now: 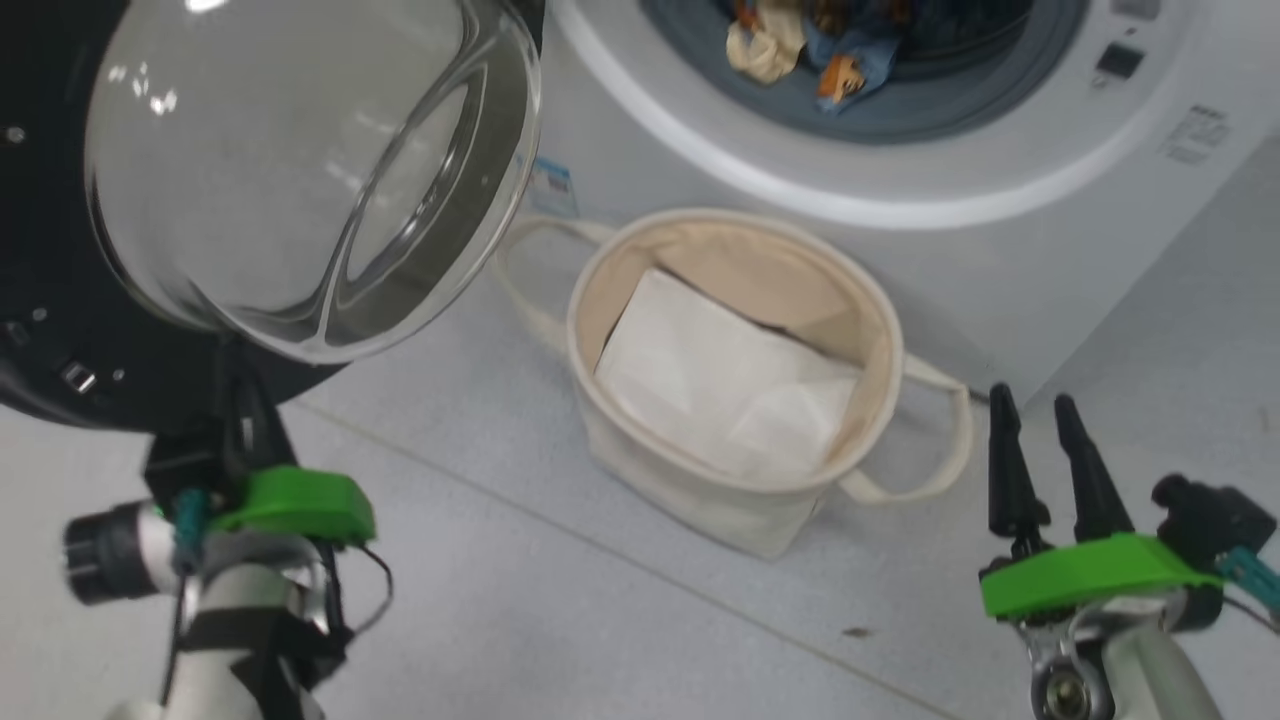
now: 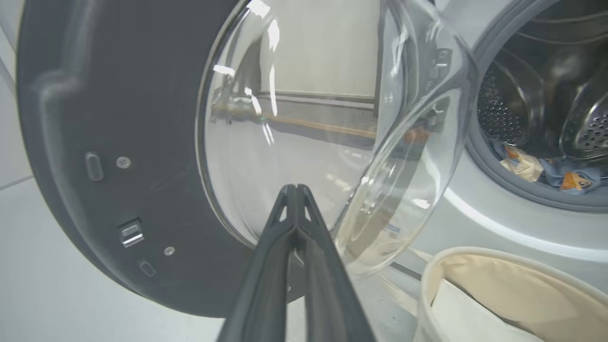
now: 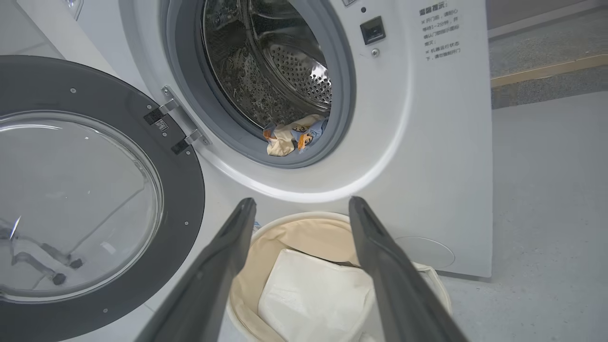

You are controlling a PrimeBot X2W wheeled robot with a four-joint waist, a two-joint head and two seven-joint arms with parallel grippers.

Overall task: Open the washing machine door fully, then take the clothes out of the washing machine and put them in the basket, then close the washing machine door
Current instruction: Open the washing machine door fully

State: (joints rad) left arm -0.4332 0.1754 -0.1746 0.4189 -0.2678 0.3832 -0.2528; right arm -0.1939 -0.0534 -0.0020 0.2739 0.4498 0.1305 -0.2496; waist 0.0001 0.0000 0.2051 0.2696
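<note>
The washing machine door [image 1: 40, 300] stands swung open at the left, its clear glass bowl [image 1: 300, 170] bulging toward me. My left gripper [image 1: 240, 400] is just below the door's rim; in the left wrist view its fingertips [image 2: 295, 187] are shut together with nothing between them, pointing at the glass [image 2: 285, 118]. The clothes [image 1: 800, 50], blue with orange prints and a cream piece, lie at the drum's front lip [image 3: 292, 135]. The cream basket [image 1: 870, 290] stands on the floor before the washing machine [image 1: 900, 180]. My right gripper [image 1: 1040, 440] is open, right of the basket [image 3: 294, 221].
A flat white sheet [image 1: 720, 380] lies inside the basket. The basket's loop handles stick out left [image 1: 520, 270] and right [image 1: 940, 450]. Grey floor [image 1: 600, 600] stretches between my arms. The door's hinges [image 3: 175, 123] sit on the porthole's left side.
</note>
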